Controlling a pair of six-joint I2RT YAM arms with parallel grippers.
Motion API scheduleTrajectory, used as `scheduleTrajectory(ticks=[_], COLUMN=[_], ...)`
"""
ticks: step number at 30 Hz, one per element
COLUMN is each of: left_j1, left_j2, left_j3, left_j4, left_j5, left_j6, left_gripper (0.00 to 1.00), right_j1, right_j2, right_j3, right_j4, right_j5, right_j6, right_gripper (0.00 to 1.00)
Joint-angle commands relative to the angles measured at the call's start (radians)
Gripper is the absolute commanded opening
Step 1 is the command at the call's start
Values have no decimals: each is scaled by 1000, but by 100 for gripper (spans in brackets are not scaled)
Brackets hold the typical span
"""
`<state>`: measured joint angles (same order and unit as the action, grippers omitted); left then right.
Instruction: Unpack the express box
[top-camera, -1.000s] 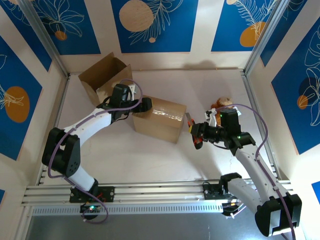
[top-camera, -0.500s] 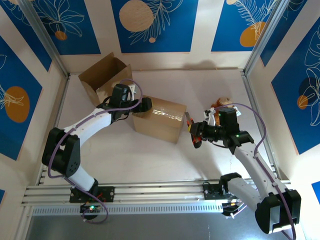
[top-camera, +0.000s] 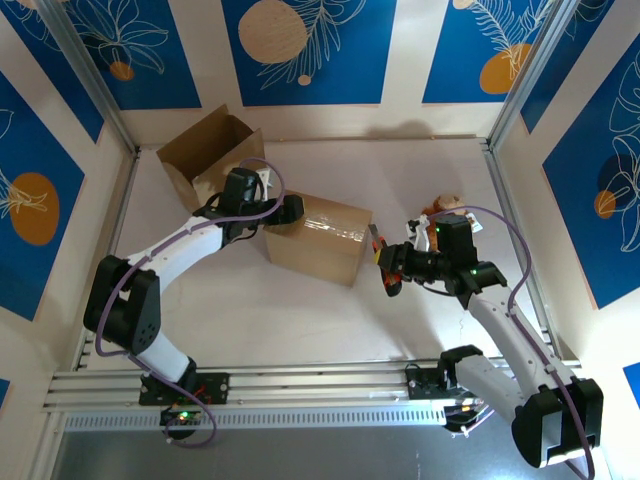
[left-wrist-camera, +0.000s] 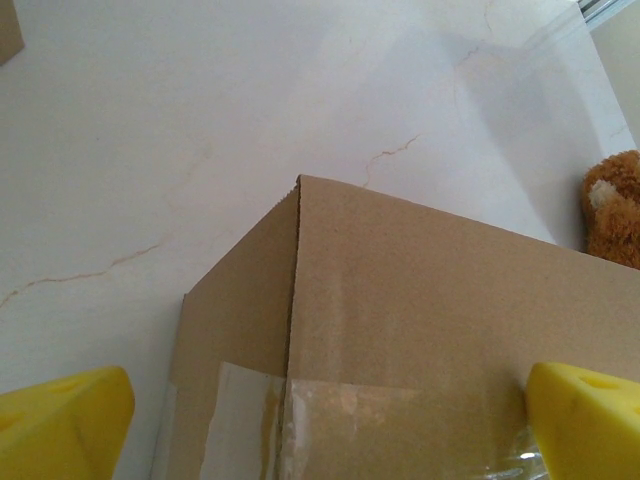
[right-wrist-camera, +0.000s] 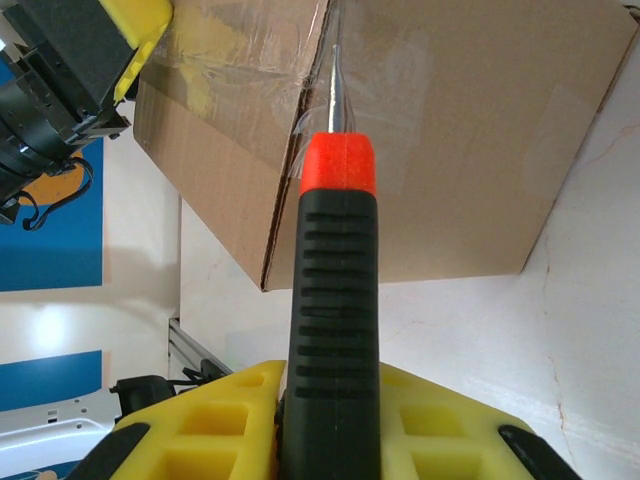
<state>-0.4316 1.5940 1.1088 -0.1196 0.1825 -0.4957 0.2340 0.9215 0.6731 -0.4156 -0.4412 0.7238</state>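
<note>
The sealed brown express box (top-camera: 320, 240) lies mid-table with clear tape (left-wrist-camera: 350, 420) over its seam. My left gripper (top-camera: 288, 210) rests at the box's left end, open, its yellow fingertips (left-wrist-camera: 60, 420) wide apart over the taped corner. My right gripper (top-camera: 395, 268) is shut on a utility knife (right-wrist-camera: 333, 300) with a black ribbed handle and a red collar. The knife's blade (right-wrist-camera: 335, 75) points at the taped edge on the box's right end (right-wrist-camera: 420, 130), at or just touching the tape.
An open empty carton (top-camera: 210, 150) stands at the back left, close behind the left arm. A brown plush toy (top-camera: 445, 208) lies by the right wall, behind the right gripper. Metal frame posts bound both sides of the table.
My right gripper has crept slightly left and back with the knife, bringing the blade closer to the box's right edge. The left arm and the box have stayed put.
</note>
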Motion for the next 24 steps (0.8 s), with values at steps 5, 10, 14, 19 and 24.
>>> scheduleTrajectory(ticks=[5, 10, 14, 19, 24], left_j1=[6, 6, 6, 5, 1], left_j2=[9, 13, 23, 30, 33], left_j3=[-13, -33, -49, -86, -126], left_j4=[-87, -65, -49, -9, 25], left_j5=[-35, -36, -31, -25, -32], left_j6=[28, 14, 1, -28, -53], left_gripper=[99, 97, 95, 93, 92], right_j1=[30, 52, 70, 82, 85], right_j2=[-17, -30, -45, -61, -65], right_j3=[25, 1, -19, -40, -56], right_j4=[7, 21, 34, 37, 49], right_j5=[-18, 0, 15, 33, 44], right_j6=[23, 59, 89, 113, 126], right_gripper=[0, 0, 0, 0, 0])
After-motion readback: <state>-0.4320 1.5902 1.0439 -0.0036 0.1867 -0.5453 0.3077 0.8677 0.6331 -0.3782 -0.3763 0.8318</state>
